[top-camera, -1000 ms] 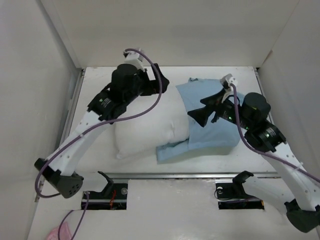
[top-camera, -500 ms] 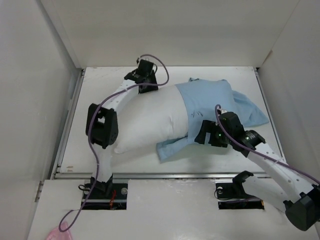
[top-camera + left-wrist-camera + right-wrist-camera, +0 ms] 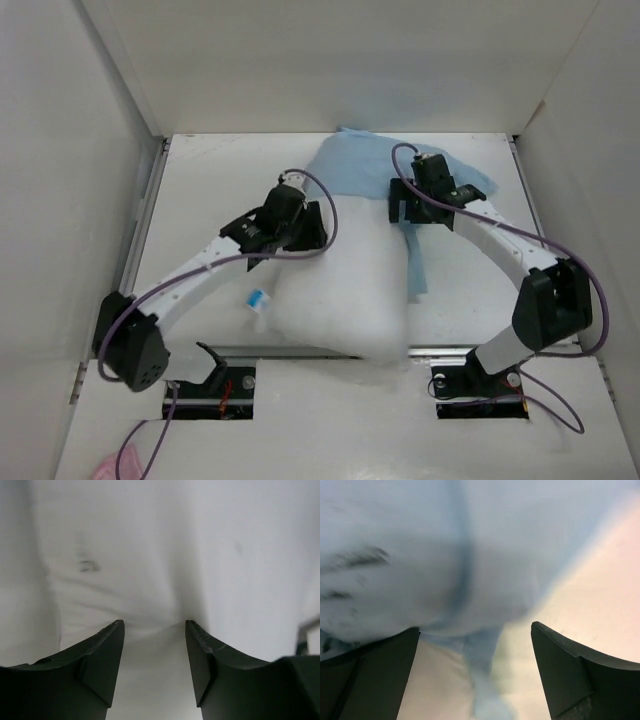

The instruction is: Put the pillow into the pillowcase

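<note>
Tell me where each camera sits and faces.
Top: above and behind the bases, looking down; left arm, right arm, pillow and pillowcase show.
Left wrist: on the left arm, facing pillow cloth beyond its parted fingers.
Right wrist: on the right arm, facing the pillowcase; its fingers spread wide.
Shared: top and left wrist both see the pillow.

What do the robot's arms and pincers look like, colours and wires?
The left arm and right arm are slim white links with chunky black joints, each trailed by a looping purple cable. The left pincer and right pincer each have two black wedge-shaped fingers.
</note>
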Controlling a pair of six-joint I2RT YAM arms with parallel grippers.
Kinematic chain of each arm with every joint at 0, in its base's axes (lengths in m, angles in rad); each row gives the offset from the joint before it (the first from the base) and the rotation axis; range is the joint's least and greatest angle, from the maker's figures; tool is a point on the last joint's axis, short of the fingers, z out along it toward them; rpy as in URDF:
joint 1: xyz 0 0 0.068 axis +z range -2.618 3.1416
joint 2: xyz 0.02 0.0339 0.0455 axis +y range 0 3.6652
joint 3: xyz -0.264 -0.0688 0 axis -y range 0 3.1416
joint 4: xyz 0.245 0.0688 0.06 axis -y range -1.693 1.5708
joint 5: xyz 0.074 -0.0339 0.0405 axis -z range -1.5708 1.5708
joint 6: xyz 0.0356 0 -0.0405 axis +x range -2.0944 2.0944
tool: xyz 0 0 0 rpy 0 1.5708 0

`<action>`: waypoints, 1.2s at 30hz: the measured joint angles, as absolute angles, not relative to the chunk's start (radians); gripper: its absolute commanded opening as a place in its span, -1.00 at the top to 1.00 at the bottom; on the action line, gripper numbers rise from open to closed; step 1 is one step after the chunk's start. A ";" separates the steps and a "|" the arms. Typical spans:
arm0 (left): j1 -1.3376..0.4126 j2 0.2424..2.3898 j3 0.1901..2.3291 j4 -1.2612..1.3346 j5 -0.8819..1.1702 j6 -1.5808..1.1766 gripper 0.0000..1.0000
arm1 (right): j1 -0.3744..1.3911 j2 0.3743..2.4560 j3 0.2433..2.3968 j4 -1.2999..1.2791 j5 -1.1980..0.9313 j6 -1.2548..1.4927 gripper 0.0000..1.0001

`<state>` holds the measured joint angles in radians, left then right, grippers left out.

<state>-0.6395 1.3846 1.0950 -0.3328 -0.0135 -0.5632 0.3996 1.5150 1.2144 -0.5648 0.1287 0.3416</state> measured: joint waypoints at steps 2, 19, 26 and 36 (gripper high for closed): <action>-0.710 1.290 1.055 -0.337 0.045 -0.578 -0.11 | 0.366 1.559 1.275 -0.566 0.161 0.322 -1.00; -0.526 1.172 0.964 -0.449 -0.120 -0.706 -1.00 | 0.871 1.283 1.333 -0.560 0.127 0.150 -1.00; -0.473 1.101 0.759 -0.486 -0.122 -0.765 -1.00 | 0.938 1.723 1.382 -0.556 0.204 0.080 -1.00; -0.463 1.026 0.741 -0.482 -0.131 -0.795 -1.00 | 0.906 1.867 1.466 -0.516 0.309 0.121 1.00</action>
<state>-0.4625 1.0256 0.7406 -0.4816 -0.1310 -0.7948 0.9058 1.8671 1.4658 -0.5159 0.3092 0.1211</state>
